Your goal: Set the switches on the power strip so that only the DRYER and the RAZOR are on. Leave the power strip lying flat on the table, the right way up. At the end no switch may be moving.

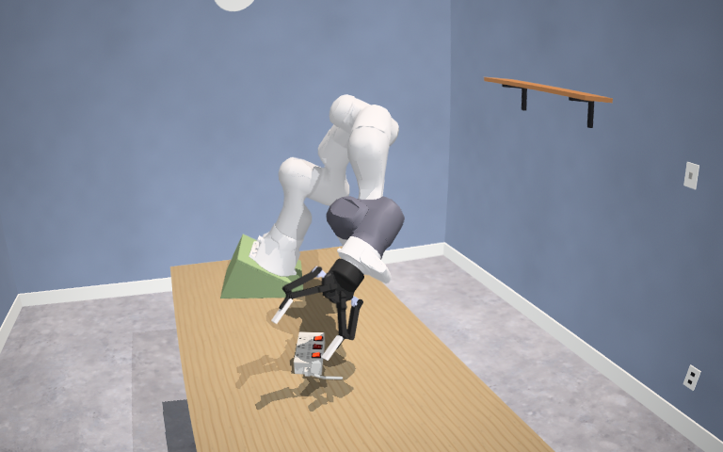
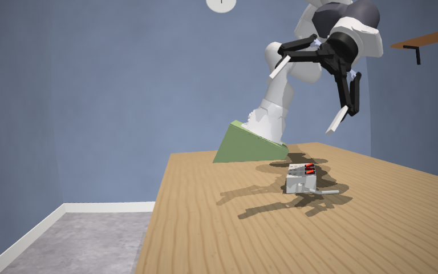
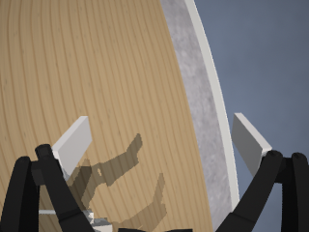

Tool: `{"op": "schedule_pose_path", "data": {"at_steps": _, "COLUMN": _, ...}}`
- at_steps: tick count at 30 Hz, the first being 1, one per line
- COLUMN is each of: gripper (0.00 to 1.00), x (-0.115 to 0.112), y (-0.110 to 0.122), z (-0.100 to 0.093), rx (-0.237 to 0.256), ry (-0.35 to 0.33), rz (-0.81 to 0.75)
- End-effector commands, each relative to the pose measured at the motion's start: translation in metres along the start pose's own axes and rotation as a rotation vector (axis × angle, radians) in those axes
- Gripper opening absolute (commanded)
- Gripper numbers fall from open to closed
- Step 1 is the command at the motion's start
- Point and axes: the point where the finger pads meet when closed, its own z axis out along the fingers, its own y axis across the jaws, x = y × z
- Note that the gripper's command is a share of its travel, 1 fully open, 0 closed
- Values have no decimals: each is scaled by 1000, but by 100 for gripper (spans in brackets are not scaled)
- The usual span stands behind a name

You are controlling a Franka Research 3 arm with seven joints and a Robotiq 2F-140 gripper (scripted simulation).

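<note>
The white arm (image 1: 367,154) rises from a green wedge base (image 1: 234,280) at the far end of the wooden bench (image 1: 426,373), folds over at the top and bends down and forward, its grey wrist tilted so the claw (image 2: 305,100) points obliquely toward the bench rather than straight down. The claw is spread as wide as it goes and holds nothing; its two white fingertips (image 2: 278,68) stand well apart, one high beside the arm, the other lower, above the power strip.

The power strip (image 2: 300,184) lies flat on the bench, right way up, in front of the wedge base, with a short grey cord stub (image 2: 326,192) sticking out of its near end. Red rocker switches (image 2: 309,168) line one side of its top face.

In the top view the lower fingertip seems to overlap the strip's edge near the red switches. The exterior view, looking from the side, shows a plain gap of air between that fingertip and the strip, so the claw hangs clear above it. The wrist view shows mostly bench grain, the floor strip and wall beyond; only a small grey corner of the strip (image 3: 97,218) peeks out between the black finger links at the bottom, and the switch labels cannot be read in any view.
</note>
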Motion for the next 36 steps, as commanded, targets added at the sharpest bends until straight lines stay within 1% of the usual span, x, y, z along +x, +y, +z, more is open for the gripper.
{"op": "schedule_pose_path", "data": {"at_steps": 1, "gripper": 100, "x": -31, "y": -6, "z": -10, "rx": 61, "ry": -84, "rz": 177}}
{"op": "schedule_pose_path", "data": {"at_steps": 3, "gripper": 100, "x": -31, "y": -6, "z": -10, "rx": 61, "ry": -84, "rz": 177}}
{"op": "schedule_pose_path", "data": {"at_steps": 4, "gripper": 100, "x": -59, "y": -16, "z": -20, "rx": 101, "ry": -144, "rz": 291}}
{"op": "schedule_pose_path", "data": {"at_steps": 9, "gripper": 100, "x": -59, "y": -16, "z": -20, "rx": 101, "ry": -144, "rz": 291}}
{"op": "schedule_pose_path", "data": {"at_steps": 10, "gripper": 100, "x": -86, "y": -25, "z": -30, "rx": 137, "ry": -206, "rz": 402}}
{"op": "schedule_pose_path", "data": {"at_steps": 12, "gripper": 100, "x": -86, "y": -25, "z": -30, "rx": 137, "ry": -206, "rz": 402}}
{"op": "schedule_pose_path", "data": {"at_steps": 13, "gripper": 100, "x": -114, "y": -35, "z": -41, "rx": 167, "ry": -266, "rz": 508}}
{"op": "schedule_pose_path", "data": {"at_steps": 15, "gripper": 100, "x": -114, "y": -35, "z": -41, "rx": 167, "ry": -266, "rz": 508}}
{"op": "schedule_pose_path", "data": {"at_steps": 16, "gripper": 100, "x": -140, "y": -44, "z": -51, "rx": 192, "ry": -324, "rz": 607}}
{"op": "schedule_pose_path", "data": {"at_steps": 19, "gripper": 100, "x": -140, "y": -44, "z": -51, "rx": 192, "ry": -324, "rz": 607}}
{"op": "schedule_pose_path", "data": {"at_steps": 20, "gripper": 100, "x": -163, "y": -52, "z": -60, "rx": 212, "ry": -377, "rz": 698}}
{"op": "schedule_pose_path", "data": {"at_steps": 22, "gripper": 100, "x": -163, "y": -52, "z": -60, "rx": 212, "ry": -377, "rz": 698}}
{"op": "schedule_pose_path", "data": {"at_steps": 23, "gripper": 100, "x": -185, "y": -59, "z": -69, "rx": 228, "ry": -425, "rz": 780}}
{"op": "schedule_pose_path", "data": {"at_steps": 26, "gripper": 100, "x": -185, "y": -59, "z": -69, "rx": 228, "ry": -425, "rz": 780}}
{"op": "schedule_pose_path", "data": {"at_steps": 27, "gripper": 100, "x": -203, "y": -65, "z": -76, "rx": 239, "ry": -466, "rz": 850}}
{"op": "schedule_pose_path", "data": {"at_steps": 28, "gripper": 100, "x": -203, "y": -65, "z": -76, "rx": 239, "ry": -466, "rz": 850}}
{"op": "schedule_pose_path", "data": {"at_steps": 29, "gripper": 100, "x": -218, "y": -70, "z": -82, "rx": 247, "ry": -500, "rz": 908}}
{"op": "schedule_pose_path", "data": {"at_steps": 30, "gripper": 100, "x": -218, "y": -70, "z": -82, "rx": 247, "ry": -500, "rz": 908}}
{"op": "schedule_pose_path", "data": {"at_steps": 31, "gripper": 100, "x": -230, "y": -74, "z": -87, "rx": 253, "ry": -526, "rz": 954}}
{"op": "schedule_pose_path", "data": {"at_steps": 32, "gripper": 100, "x": -230, "y": -74, "z": -87, "rx": 253, "ry": -526, "rz": 954}}
{"op": "schedule_pose_path", "data": {"at_steps": 34, "gripper": 100, "x": -244, "y": -78, "z": -93, "rx": 259, "ry": -558, "rz": 1010}}
{"op": "schedule_pose_path", "data": {"at_steps": 36, "gripper": 100, "x": -249, "y": -79, "z": -95, "rx": 261, "ry": -568, "rz": 1027}}
